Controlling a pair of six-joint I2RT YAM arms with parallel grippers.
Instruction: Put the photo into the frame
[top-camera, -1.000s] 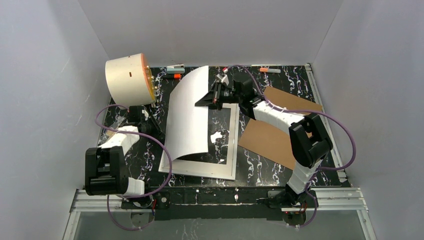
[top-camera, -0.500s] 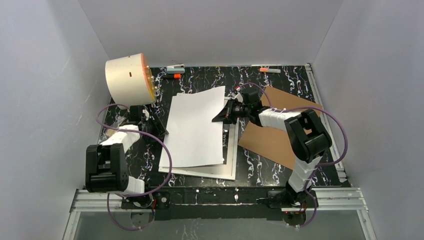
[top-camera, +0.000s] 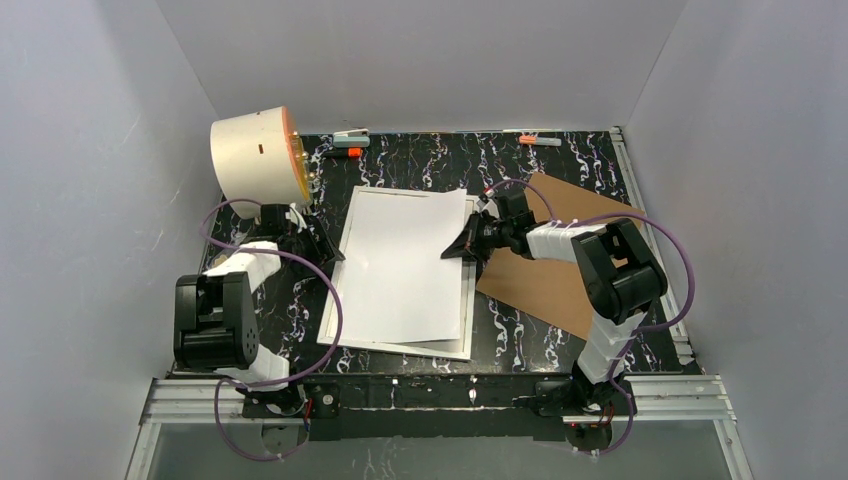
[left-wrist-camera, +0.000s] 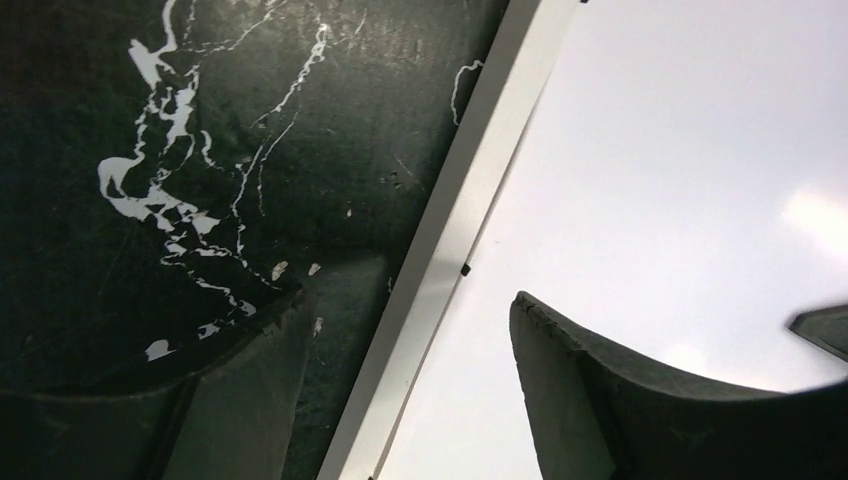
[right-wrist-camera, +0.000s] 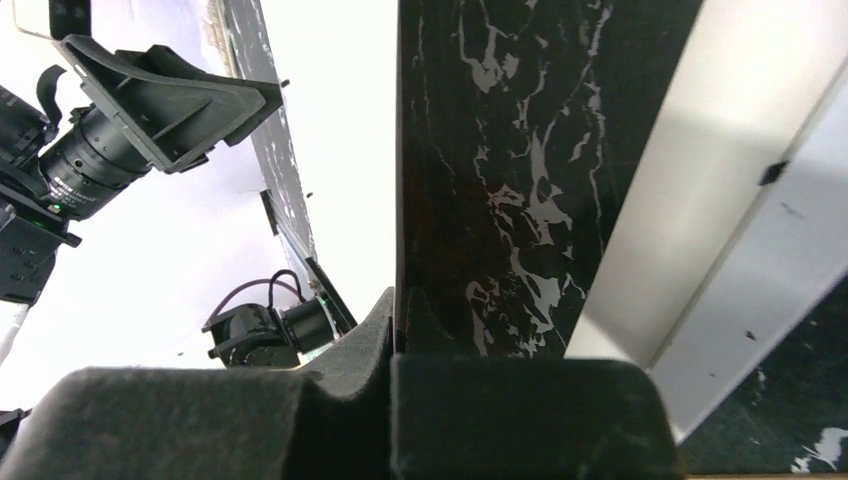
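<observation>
The photo lies white back up, nearly flat over the white frame in the middle of the table. My right gripper is shut on the photo's right edge. In the right wrist view the sheet runs edge-on into the closed fingers, with the frame's white rail beneath it. My left gripper is open at the frame's left side. Its two fingers straddle the frame's rail, holding nothing, with the white sheet to the right.
A brown cardboard board lies right of the frame, under my right arm. A cream cylinder stands at the back left. Two markers lie along the back edge. White walls enclose the black marbled table.
The photo, held up and curled a second ago, has come down flat onto the frame. My right gripper moved down and right with it. My left gripper opened and shifted toward the frame's left edge.
</observation>
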